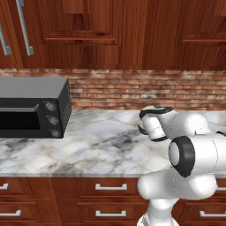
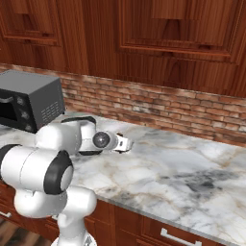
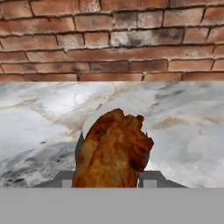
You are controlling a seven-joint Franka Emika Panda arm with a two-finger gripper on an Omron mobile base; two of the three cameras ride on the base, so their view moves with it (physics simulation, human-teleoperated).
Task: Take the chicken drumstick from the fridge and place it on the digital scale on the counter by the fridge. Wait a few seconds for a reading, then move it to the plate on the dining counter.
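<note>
My gripper (image 3: 107, 178) is shut on the chicken drumstick (image 3: 113, 151), a brown roasted piece that stands between the two fingertips (image 3: 64, 177). It hangs just above the marble counter (image 1: 88, 145), facing the brick wall. A pale, round-edged shape (image 3: 92, 120) with a dark side peeks out behind the drumstick; I cannot tell whether it is the digital scale. In the right base view the gripper (image 2: 126, 143) reaches out low over the counter (image 2: 182, 168). The fridge, the plate and the dining counter are out of view.
A black toaster oven (image 1: 33, 108) stands at the counter's left end. A brick backsplash (image 1: 145, 92) and dark wooden wall cabinets (image 1: 110, 31) close off the back. Drawers with silver bar handles (image 1: 110, 187) run below the counter. Bare marble stretches to the right of the gripper.
</note>
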